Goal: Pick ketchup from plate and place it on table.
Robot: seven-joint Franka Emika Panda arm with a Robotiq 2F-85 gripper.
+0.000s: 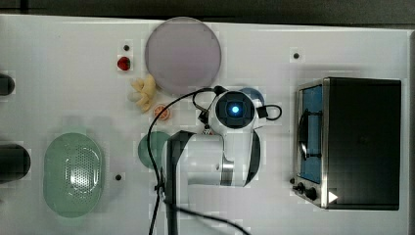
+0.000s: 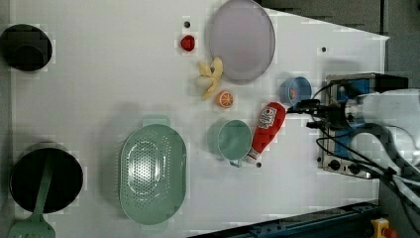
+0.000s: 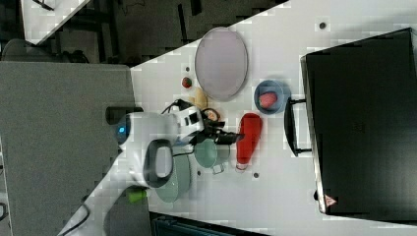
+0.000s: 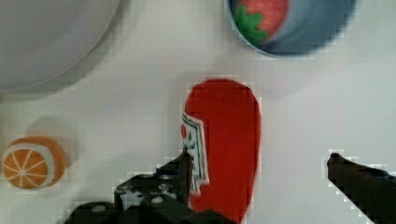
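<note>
Top view. White table (image 1: 58,73) with a few small dark dots; dark strip of room along the far edge. Pale lilac plate (image 1: 183,55), bare, near the top view's upper middle. Strawberry (image 1: 124,63), banana (image 1: 143,92) and orange slice (image 1: 162,112) to the top view's left of it. Green perforated basket (image 1: 73,174) at the top view's lower left. Toaster oven (image 1: 350,142) at the top view's right. The white arm (image 1: 215,156) covers the table's middle.

Left view. Ketchup (image 2: 266,131) lies flat on the table, off the plate (image 2: 241,39), just beside a green mug (image 2: 231,140) and near a blue bowl (image 2: 295,90). Black bowl (image 2: 26,47) and dark pot (image 2: 45,179) with a green spatula (image 2: 35,218) along the left view's left edge.

Right view. Gripper (image 3: 231,138) reaches just to the ketchup (image 3: 248,137). Grey partition and dark floor at the right view's left.

Wrist view. Gripper (image 4: 259,170) jaws spread wide, one finger on each side of the ketchup (image 4: 224,140), one finger well clear. Blue bowl (image 4: 299,28) holds a strawberry.
</note>
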